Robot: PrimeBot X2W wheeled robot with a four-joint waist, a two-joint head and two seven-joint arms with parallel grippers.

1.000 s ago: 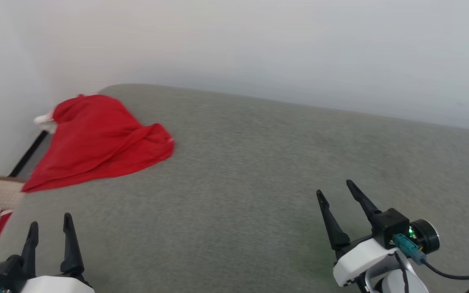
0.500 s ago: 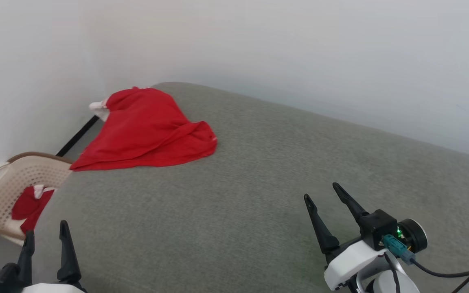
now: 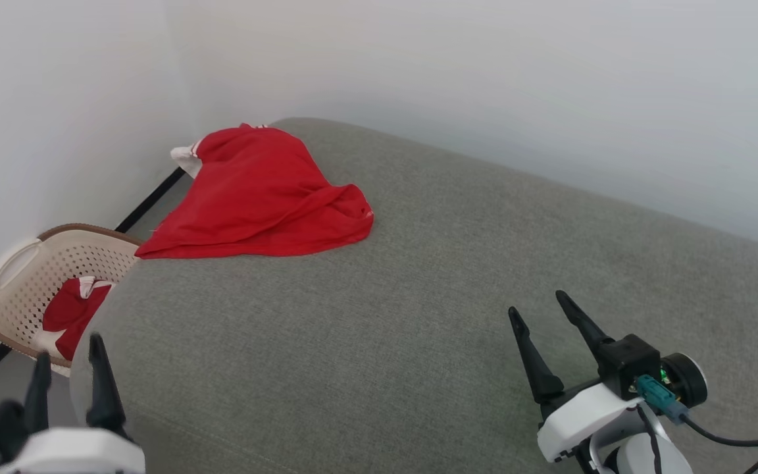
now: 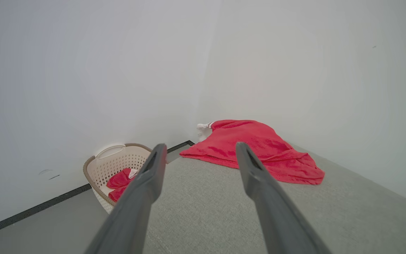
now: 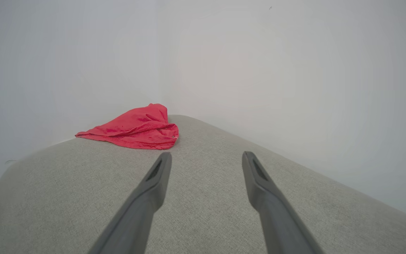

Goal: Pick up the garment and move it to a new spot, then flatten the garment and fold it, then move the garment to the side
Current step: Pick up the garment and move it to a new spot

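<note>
Lying crumpled at the far left corner of the grey upholstered platform (image 3: 418,296), the garment (image 3: 260,194) looked light, limp and unslippery; a pinch on its bunched near edge seemed best. Left gripper (image 3: 68,347) and right gripper (image 3: 537,303) stood wide open, empty, well apart from it.

I see a grey fabric-covered pad (image 3: 418,296) stretching ahead of my left gripper (image 3: 68,349) and right gripper (image 3: 537,301). The garment (image 3: 260,191) lies crumpled on it, well ahead of the left gripper, at the pad's far corner.
</note>
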